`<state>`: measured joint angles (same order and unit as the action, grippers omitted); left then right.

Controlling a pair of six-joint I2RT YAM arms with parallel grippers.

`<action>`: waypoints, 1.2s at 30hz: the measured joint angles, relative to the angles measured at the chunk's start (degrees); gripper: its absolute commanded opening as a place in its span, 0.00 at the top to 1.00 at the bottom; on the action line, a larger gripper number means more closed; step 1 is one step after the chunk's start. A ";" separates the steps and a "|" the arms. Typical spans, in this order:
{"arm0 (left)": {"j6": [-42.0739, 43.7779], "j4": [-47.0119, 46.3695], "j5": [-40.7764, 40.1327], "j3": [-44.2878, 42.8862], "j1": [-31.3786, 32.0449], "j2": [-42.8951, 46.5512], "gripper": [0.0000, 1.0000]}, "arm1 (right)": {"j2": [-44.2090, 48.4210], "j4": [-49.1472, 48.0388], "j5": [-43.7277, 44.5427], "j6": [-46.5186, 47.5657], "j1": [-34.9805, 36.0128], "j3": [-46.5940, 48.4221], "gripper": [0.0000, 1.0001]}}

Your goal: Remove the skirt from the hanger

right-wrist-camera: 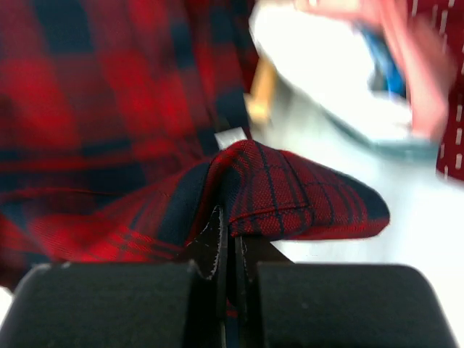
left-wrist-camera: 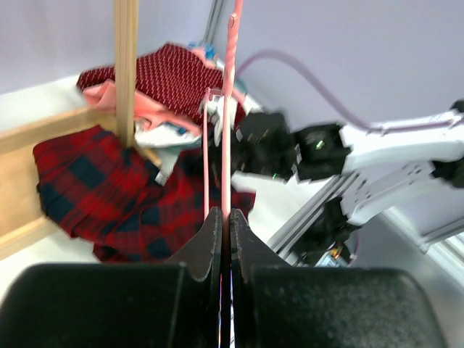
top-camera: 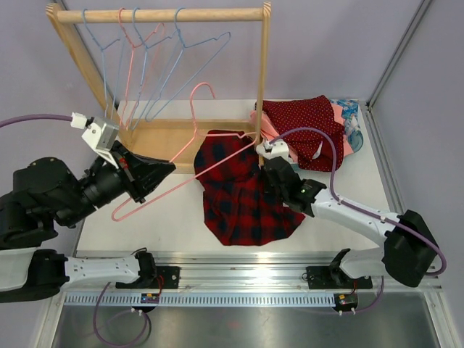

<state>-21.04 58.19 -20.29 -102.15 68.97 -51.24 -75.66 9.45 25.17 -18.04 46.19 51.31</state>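
Observation:
A red and navy plaid skirt (top-camera: 239, 199) lies on the white table, off a pink wire hanger (top-camera: 194, 138). My left gripper (top-camera: 165, 172) is shut on the hanger's sloping shoulder and holds it tilted above the table. My right gripper (top-camera: 272, 174) is shut on a fold of the skirt's edge (right-wrist-camera: 290, 199) at the skirt's right side. The skirt also shows in the left wrist view (left-wrist-camera: 109, 196).
A wooden rack (top-camera: 167, 72) with several blue and pink wire hangers stands at the back left. A pile of clothes, dark red dotted fabric (top-camera: 304, 127) on top, lies at the back right. The table's raised right edge (top-camera: 384, 159) is close by.

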 measured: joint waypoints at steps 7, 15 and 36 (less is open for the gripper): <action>-0.61 -0.81 -6.36 3.78 0.04 -1.75 1.00 | 12.28 4.81 0.63 0.59 -0.63 -1.29 1.00; -5.01 -3.82 -11.52 31.67 0.11 2.84 1.00 | 7.21 12.04 -1.18 11.67 -14.10 35.60 1.00; -12.79 -0.66 -14.56 32.72 0.15 3.78 1.00 | -38.27 8.28 -12.07 6.82 -38.80 73.66 1.00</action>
<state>-33.82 57.54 -34.85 -69.43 69.12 -47.46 -113.93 17.74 13.10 -11.22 7.40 124.97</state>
